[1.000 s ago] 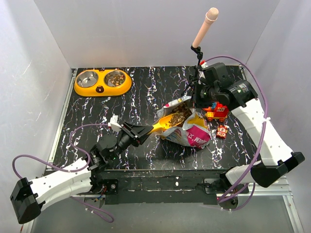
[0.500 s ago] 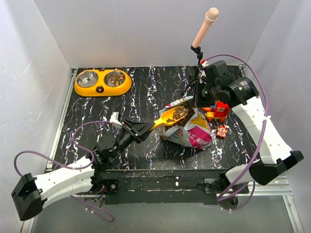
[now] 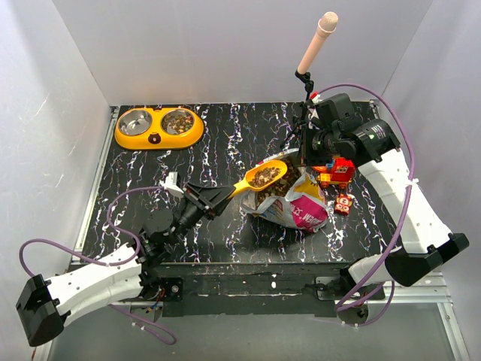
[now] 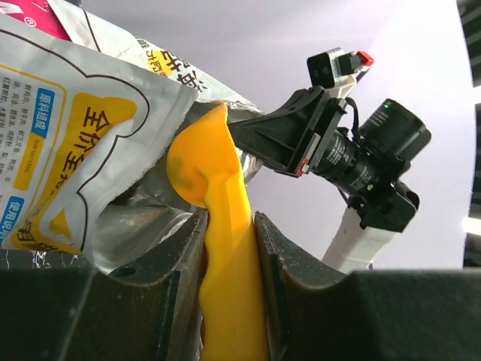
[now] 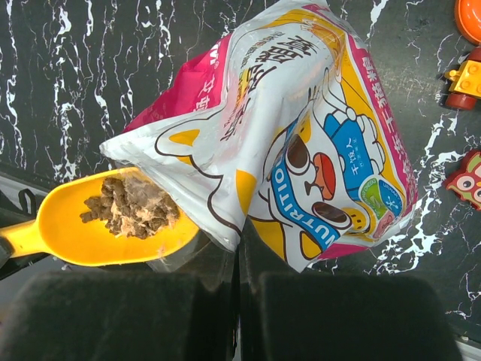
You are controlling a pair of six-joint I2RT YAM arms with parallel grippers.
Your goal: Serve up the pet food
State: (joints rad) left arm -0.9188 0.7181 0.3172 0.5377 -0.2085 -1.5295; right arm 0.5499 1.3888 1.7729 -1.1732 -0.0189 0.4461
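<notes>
My left gripper [image 3: 218,197] is shut on the handle of a yellow scoop [image 3: 259,177]. The scoop is lifted at the mouth of the printed food bag [image 3: 301,207] and its bowl holds brown kibble [image 5: 129,208]. In the left wrist view the yellow handle [image 4: 229,278] sits pinched between my fingers. My right gripper [image 3: 307,158] is shut on the top edge of the bag [image 5: 301,143] and holds its mouth open. The yellow double bowl [image 3: 158,127] stands at the far left; its right dish holds kibble [image 3: 179,120], its left dish shows bare metal.
Colourful toy bricks [image 3: 334,173] lie right of the bag, with a small red piece [image 3: 344,203] nearer. A microphone on a stand [image 3: 316,45] rises at the back. White walls enclose the black marbled table [image 3: 225,143].
The left gripper has lifted the scoop a little at the bag's mouth, still loaded with kibble. The right gripper and bag have barely moved.
</notes>
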